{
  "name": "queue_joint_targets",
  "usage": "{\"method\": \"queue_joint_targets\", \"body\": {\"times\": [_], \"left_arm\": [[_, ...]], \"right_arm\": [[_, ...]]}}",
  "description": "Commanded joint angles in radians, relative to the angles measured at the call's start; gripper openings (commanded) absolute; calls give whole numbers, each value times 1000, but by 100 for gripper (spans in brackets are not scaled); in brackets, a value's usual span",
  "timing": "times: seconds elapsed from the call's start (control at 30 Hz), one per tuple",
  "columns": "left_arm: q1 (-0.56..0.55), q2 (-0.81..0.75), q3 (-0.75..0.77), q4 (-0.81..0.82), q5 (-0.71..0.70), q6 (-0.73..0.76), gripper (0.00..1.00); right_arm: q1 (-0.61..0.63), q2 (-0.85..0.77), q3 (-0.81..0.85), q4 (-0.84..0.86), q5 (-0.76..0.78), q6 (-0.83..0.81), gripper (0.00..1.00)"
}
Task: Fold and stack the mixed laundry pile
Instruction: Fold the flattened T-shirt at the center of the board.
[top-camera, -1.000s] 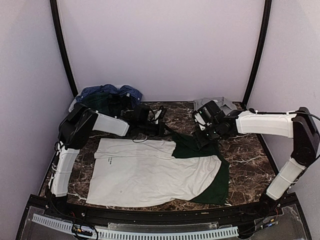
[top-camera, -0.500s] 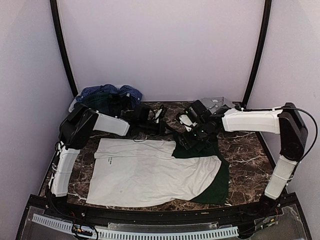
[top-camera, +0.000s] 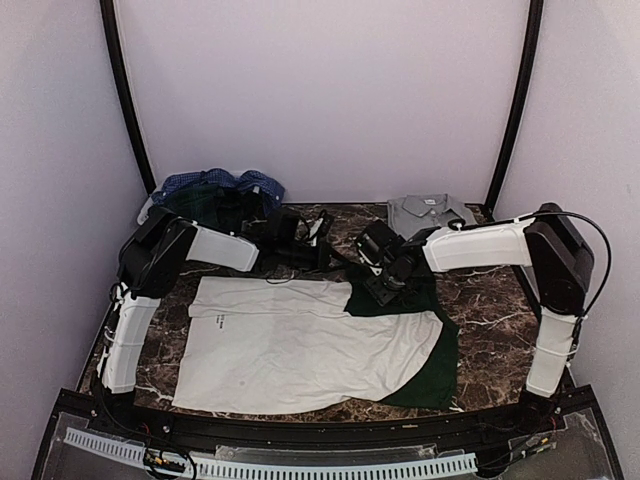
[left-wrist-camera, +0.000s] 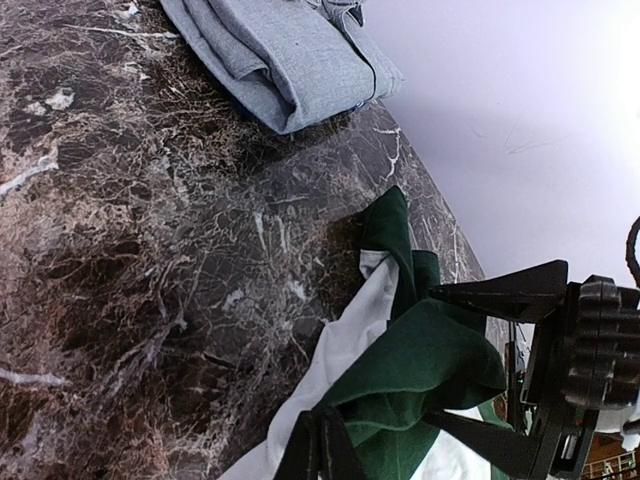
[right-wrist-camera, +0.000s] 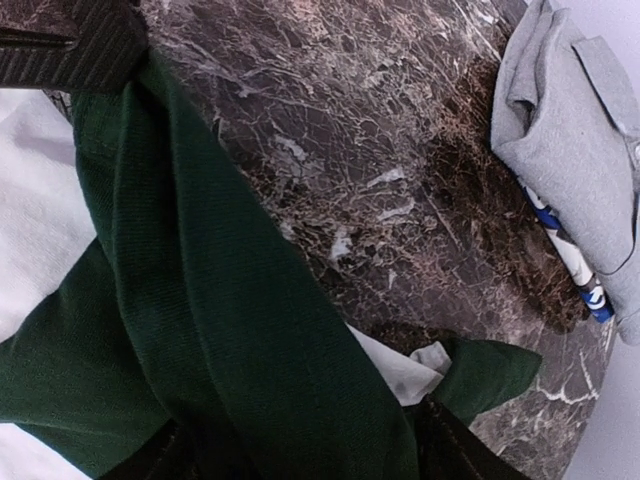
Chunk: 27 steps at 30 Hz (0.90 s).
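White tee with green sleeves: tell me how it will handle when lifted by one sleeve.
The white tee is probably floppy: its green sleeve bunches into ropy folds. Likely light, since the thin body lies flat on the table. It would probably sag and trail, not hold shape.

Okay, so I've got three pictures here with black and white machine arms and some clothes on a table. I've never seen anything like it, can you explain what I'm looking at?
These are two robot arms bolted to a marble table. One picture looks down from above; the other two come from small cameras on each wrist. A white tee lies spread out, a folded grey shirt sits at the back right, and a laundry pile at the back left. The left end effector seems to pinch the tee's green sleeve; the right end effector is open around it.
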Motion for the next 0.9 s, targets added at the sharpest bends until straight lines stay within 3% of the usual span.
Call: {"method": "queue_joint_targets", "body": {"times": [0.0, 0.23, 0.33, 0.4, 0.47, 0.5, 0.57, 0.67, 0.77, 0.87], "left_arm": [[9, -3, 24, 21, 18, 3, 0], [9, -12, 27, 14, 16, 15, 0], [9, -26, 35, -5, 5, 29, 0], [9, -49, 21, -15, -5, 54, 7], [13, -96, -14, -35, -37, 84, 27], [19, -146, -26, -61, -77, 100, 31], [32, -246, -81, -161, -169, 163, 38], [56, -399, -198, -394, -329, 276, 56], [96, -570, -300, -588, -482, 331, 64], [170, -705, -465, -721, -508, 300, 64]], "right_arm": [[6, -51, -2, 15, 59, -8, 58], [5, -98, -3, -3, 12, -37, 27], [-2, -134, -15, 6, -11, -47, 0], [-11, -145, -22, 8, -17, -49, 0], [-15, -168, -34, 15, -26, -53, 0], [-16, -184, -42, 17, -32, -53, 0], [-16, -223, -62, 22, -46, -50, 0], [-17, -289, -96, 28, -74, -46, 0], [-16, -343, -139, 38, -99, -46, 0], [-17, -377, -167, 41, -107, -39, 0]]}}
